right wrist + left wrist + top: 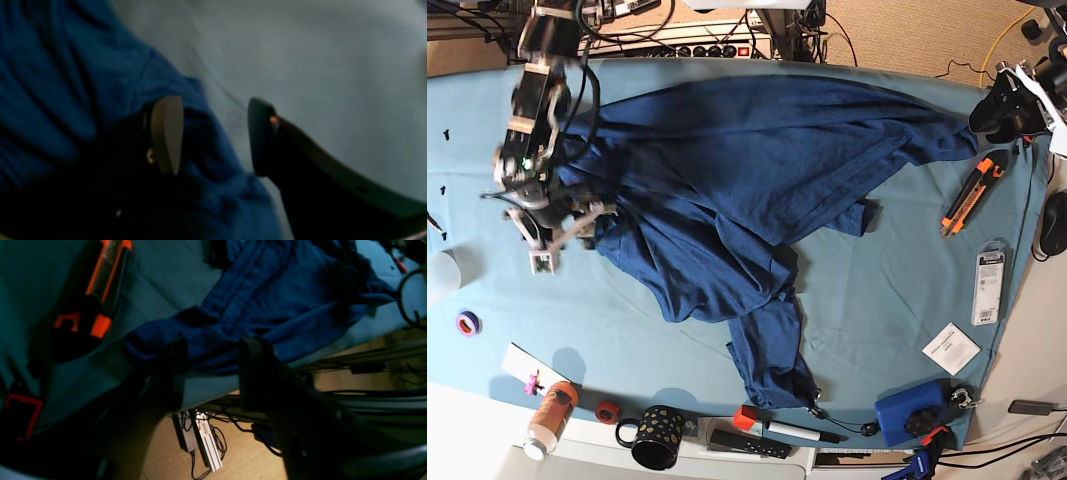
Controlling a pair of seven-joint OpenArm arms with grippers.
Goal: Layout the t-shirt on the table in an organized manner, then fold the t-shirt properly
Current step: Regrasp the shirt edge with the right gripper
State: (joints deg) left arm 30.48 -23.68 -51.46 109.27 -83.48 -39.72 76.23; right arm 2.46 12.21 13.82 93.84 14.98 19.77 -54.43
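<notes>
Navy t-shirt [747, 190] lying rumpled across the teal worktop [877, 300]; right end effector [215, 136] spread over a fabric edge, left end effector [213, 373] spread at the far corner, which should likely close on single layers and draw outward evenly.

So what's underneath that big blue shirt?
Under the t-shirt lies the light teal cloth of the table, showing all round its edges. Whether anything small sits beneath the crumpled fabric cannot be seen; the shirt covers that area completely.
</notes>
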